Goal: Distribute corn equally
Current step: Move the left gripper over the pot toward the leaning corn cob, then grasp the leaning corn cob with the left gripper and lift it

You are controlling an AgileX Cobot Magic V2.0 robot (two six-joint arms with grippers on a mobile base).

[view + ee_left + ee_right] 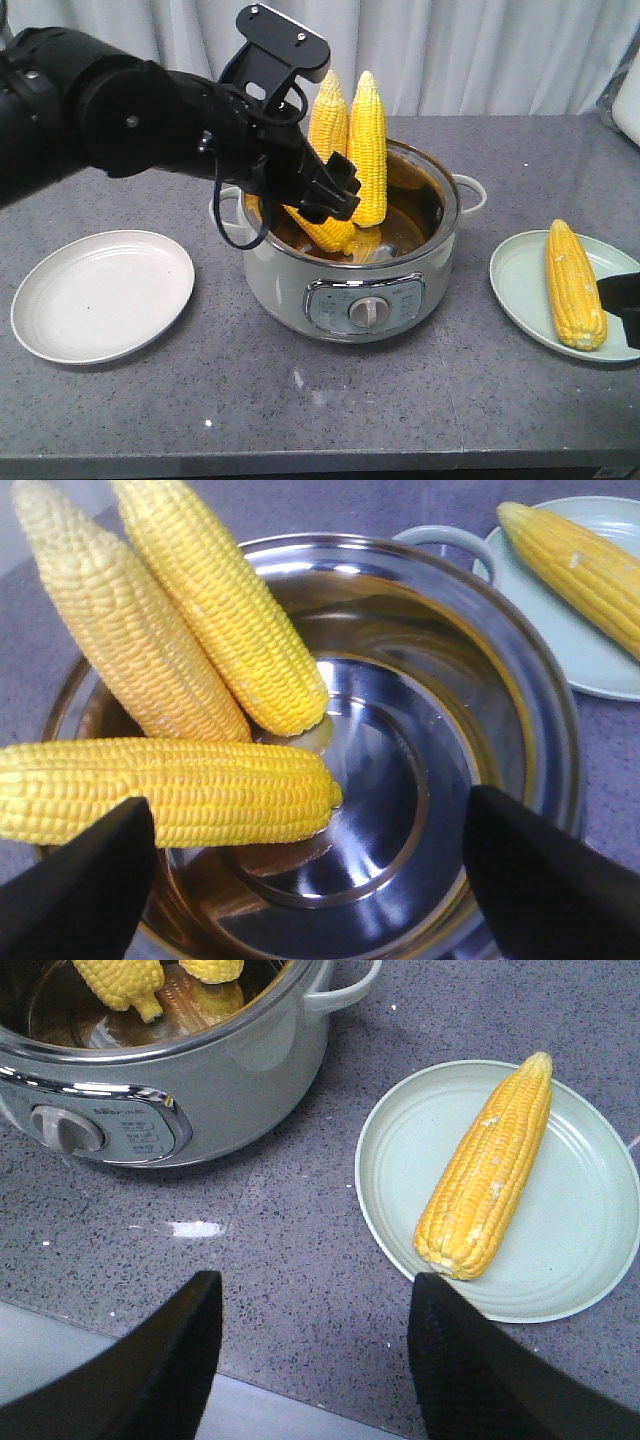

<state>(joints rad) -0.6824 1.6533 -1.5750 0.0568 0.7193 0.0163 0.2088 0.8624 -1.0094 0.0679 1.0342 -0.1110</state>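
Note:
Three corn cobs are in the steel pot (300, 270). Two lean upright against its far wall (230, 620) (120, 630), and one lies low across the left side (170, 790). My left gripper (310, 810) hangs open over the pot mouth, its left finger beside the lying cob's near side and not closed on it. In the front view it (335, 190) sits in front of the standing cobs (368, 150). A fourth cob (487, 1165) lies on the pale green plate (590, 1230). My right gripper (317, 1285) is open and empty above the table near that plate.
An empty white plate (100, 295) lies left of the pot. The pot has side handles (470, 190) and a front control knob (363, 312). The table's front edge runs just below my right gripper. A curtain hangs behind the table.

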